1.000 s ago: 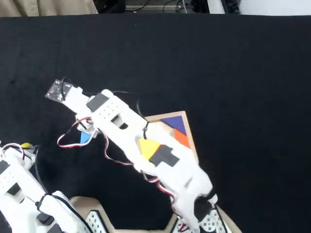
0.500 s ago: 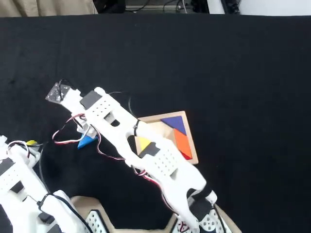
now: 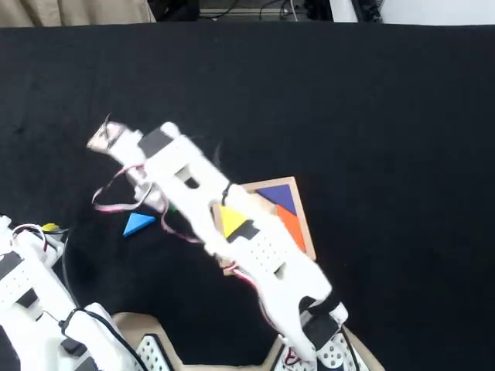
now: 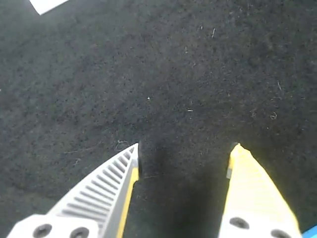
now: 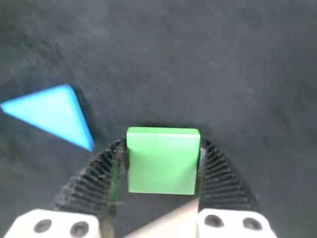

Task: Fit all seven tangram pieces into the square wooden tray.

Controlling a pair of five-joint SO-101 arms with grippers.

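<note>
Right fingers (image 5: 220, 179) are clamped on either side of the green square piece (image 5: 162, 159), which sits flat between their ribbed pads with its far edge level with the tips. Whether the square is touching the counter (image 5: 233, 59) or hanging just above it, I cannot tell from where I stand. Just beside it, though not touching it, the light blue triangle (image 5: 52, 115) lies flat on the black cloth.

From above, the right arm (image 3: 263, 247) stretches from the near edge diagonally across to the left half of the counter, and its middle covers part of the square wooden tray (image 3: 305, 220). In the uncovered corner of the tray a dark blue piece (image 3: 278, 197) lies next to an orange piece (image 3: 290, 224), the two touching along one edge. The light blue triangle sits on the cloth to the left of the tray, well apart from it and close under the right arm's wrist (a sliver of green peeks out there too).

Left fingers (image 4: 106, 193) are spread wide with nothing between them, one white and ribbed, the other yellow, pointing down at bare black cloth. The left arm (image 3: 31, 294) stays low in the near left corner.
</note>
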